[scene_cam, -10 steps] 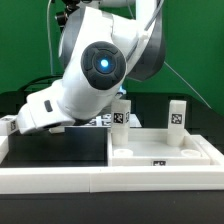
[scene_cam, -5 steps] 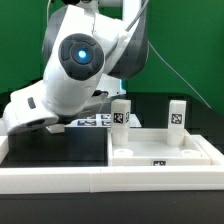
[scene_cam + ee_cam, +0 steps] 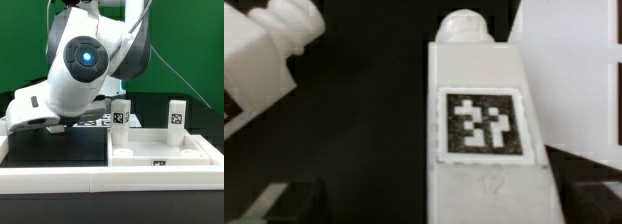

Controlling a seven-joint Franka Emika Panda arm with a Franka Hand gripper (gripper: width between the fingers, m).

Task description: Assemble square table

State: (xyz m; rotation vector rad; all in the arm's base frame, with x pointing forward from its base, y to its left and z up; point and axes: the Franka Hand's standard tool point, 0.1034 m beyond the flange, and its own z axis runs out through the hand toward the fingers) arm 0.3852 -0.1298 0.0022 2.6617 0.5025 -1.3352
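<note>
While two short white tagged block legs (image 3: 121, 112) stand upright at the far corners of the white plastic square slab (image 3: 160, 152) on the exterior view's right, we see the two-finger gripper (image 3: 432, 197), jaws spread wide, straddling a third leg (image 3: 473, 120) lying on the black table (image 3: 60, 150), apparently squared up for a grasp.

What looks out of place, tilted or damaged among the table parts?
Nothing stands out. Two legs stand upright at the rear of the square table slab, and the wrist view shows a loose leg lying flat, tag up, with no damage visible.
</note>
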